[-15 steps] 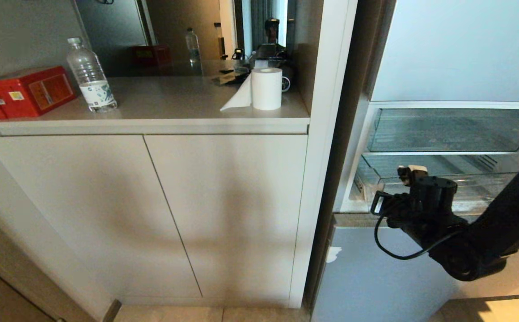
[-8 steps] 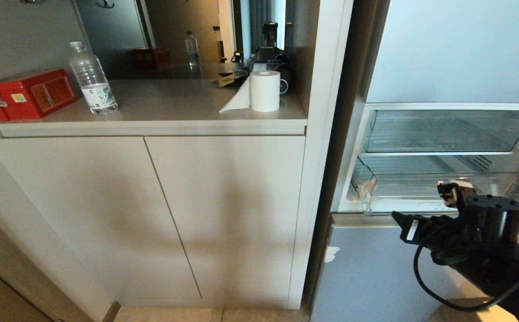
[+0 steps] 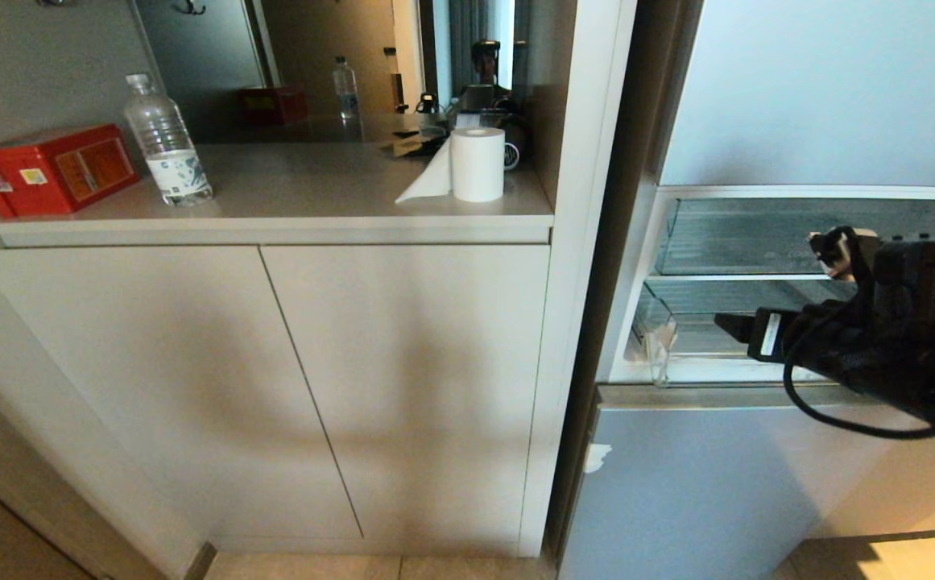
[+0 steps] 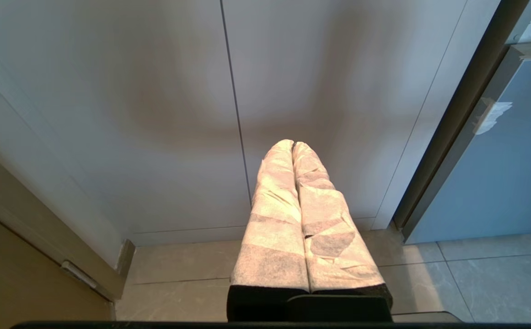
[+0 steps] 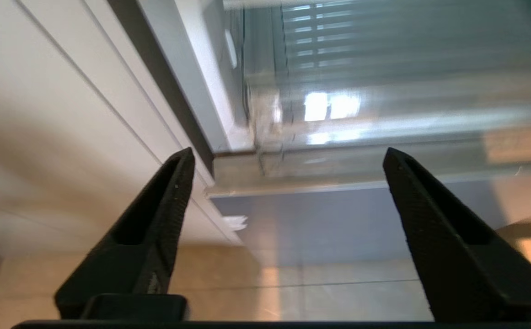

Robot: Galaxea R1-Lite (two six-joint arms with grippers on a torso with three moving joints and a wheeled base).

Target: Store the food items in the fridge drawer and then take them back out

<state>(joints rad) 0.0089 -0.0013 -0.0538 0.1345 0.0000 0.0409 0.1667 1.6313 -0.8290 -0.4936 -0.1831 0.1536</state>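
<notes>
The fridge drawer (image 3: 680,354) is the lower clear bin in the open middle section of the fridge, with a second clear drawer (image 3: 757,234) above it. My right arm's wrist (image 3: 902,322) hangs in front of both, at the right edge of the head view. In the right wrist view the right gripper (image 5: 288,153) is open, with nothing between its black fingers (image 5: 155,219); past them lie the drawer's front lip (image 5: 361,155) and the pale-blue bottom door (image 5: 338,219). The food items are out of view. My left gripper (image 4: 292,144) is shut and parked low, facing the cabinet doors.
Left of the fridge stands a beige cabinet (image 3: 403,387). On its counter are a red box (image 3: 48,165), a water bottle (image 3: 165,141) and a paper roll (image 3: 477,163). A white upright panel (image 3: 588,266) separates cabinet and fridge. Tiled floor (image 4: 475,283) lies below.
My right arm has swung to the right, dipped, then risen, so its wrist now sits higher in front of the two clear drawers. The view shifted slightly early on.
</notes>
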